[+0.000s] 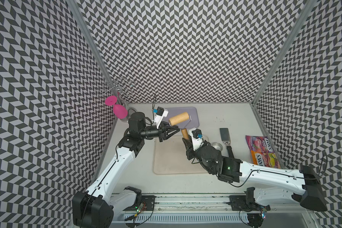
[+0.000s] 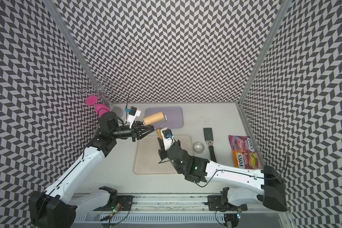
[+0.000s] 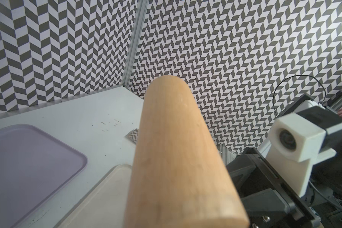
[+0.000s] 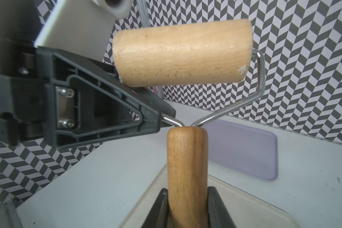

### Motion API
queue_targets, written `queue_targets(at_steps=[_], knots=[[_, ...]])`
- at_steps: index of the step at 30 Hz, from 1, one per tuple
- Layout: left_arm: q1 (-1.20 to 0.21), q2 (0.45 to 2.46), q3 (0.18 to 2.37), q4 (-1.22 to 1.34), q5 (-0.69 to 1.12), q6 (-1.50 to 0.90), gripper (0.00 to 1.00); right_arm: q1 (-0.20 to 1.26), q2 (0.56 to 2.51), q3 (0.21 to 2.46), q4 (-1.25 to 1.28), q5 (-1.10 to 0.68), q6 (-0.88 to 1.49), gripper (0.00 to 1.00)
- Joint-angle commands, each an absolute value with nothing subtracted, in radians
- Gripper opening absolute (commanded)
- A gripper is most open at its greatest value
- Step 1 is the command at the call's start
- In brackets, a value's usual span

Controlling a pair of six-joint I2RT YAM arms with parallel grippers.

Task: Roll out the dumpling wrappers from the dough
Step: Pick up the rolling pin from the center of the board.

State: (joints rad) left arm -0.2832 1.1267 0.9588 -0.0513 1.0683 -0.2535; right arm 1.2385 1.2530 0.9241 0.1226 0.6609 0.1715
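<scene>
Roller (image 1: 179, 118): is held aloft above the far edge of the beige tray (image 1: 166, 161), its handle (image 4: 187, 158) clamped by the right tool (image 4: 188, 189). Its wire (image 4: 225, 112) is flanked by the left tool (image 4: 162, 117), grip undeterminable. Dough and wrappers: nowhere seen. Rolling is judged unstarted.

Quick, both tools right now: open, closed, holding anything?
Left tool: at the roller's wire frame; gripping or not cannot be told.
Right tool: closed on the roller's wooden handle.
</scene>
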Motion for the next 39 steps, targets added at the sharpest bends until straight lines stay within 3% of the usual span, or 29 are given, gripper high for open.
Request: queue_targets(at_steps=[1,8,13,21,22,23,25,29,34,35,39], knots=[[-0.286,1.131,0.948,0.003,1.083,-0.285,0.25,1.265,1.265,0.96,0.236,0.72,0.125,0.0],[-0.285,1.128,0.944,0.032,1.095,-0.328,0.2,1.292,1.29,0.953,0.268,0.738,0.114,0.0],[-0.282,1.128,0.941,0.062,1.093,-0.364,0.0,1.3,1.308,0.943,0.289,0.738,0.114,0.0],[-0.269,1.125,0.941,0.08,1.088,-0.39,0.0,1.298,1.32,0.943,0.273,0.742,0.114,0.0],[-0.266,1.124,0.942,0.081,1.082,-0.39,0.0,1.298,1.313,0.942,0.267,0.778,0.206,0.4],[-0.263,1.122,0.943,0.082,1.073,-0.39,0.0,1.296,1.3,0.94,0.262,0.755,0.225,0.59],[-0.251,1.117,0.947,0.089,1.054,-0.389,0.0,1.28,1.265,0.919,0.269,0.681,0.279,0.84],[-0.225,1.11,0.963,0.106,1.02,-0.433,0.0,1.189,1.184,0.87,0.266,0.487,0.487,0.91],[-0.187,1.112,0.96,0.18,1.025,-0.518,0.0,1.108,1.083,0.752,0.391,0.38,0.74,0.93],[-0.181,1.113,0.96,0.193,1.028,-0.533,0.0,1.086,1.068,0.727,0.436,0.253,0.83,0.93],[-0.157,1.115,0.954,0.26,1.029,-0.617,0.0,1.033,1.07,0.65,0.572,0.099,1.045,0.91]])
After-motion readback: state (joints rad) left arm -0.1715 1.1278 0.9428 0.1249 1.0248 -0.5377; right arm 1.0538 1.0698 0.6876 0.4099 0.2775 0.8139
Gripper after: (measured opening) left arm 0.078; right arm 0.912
